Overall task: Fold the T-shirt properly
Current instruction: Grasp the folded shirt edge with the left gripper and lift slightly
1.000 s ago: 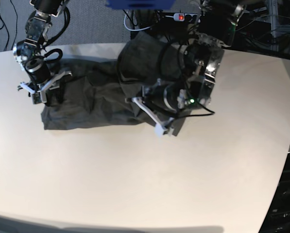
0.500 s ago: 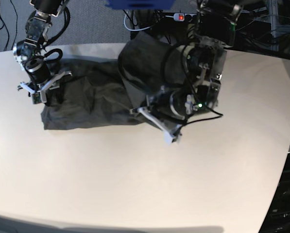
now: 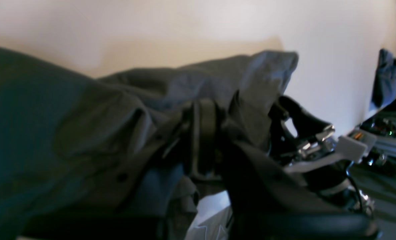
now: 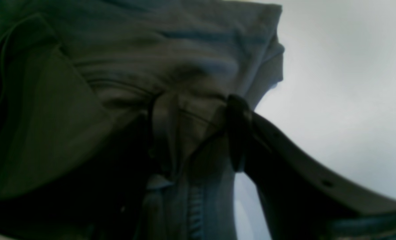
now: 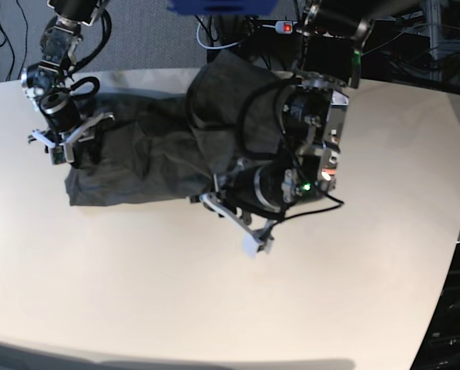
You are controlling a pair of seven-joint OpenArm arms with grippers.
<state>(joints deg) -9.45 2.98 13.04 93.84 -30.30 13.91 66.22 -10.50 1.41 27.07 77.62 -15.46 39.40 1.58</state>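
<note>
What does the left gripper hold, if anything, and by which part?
It cannot be told: the left gripper is blurred over the T-shirt, hiding any pinched part.

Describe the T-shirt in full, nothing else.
The T-shirt is plain dark grey, of soft-looking, thin fabric. It lies on the table, unevenly bunched, with wrinkles, overlapping layers and a ridge of stitching at one edge. It spreads from beneath the right gripper, whose open fingers reach down around its folds, to under the left arm, which hides part of it.

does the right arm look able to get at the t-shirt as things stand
Likely yes: the right tool stands open at one end of the T-shirt, with nothing visible in the way.
</note>
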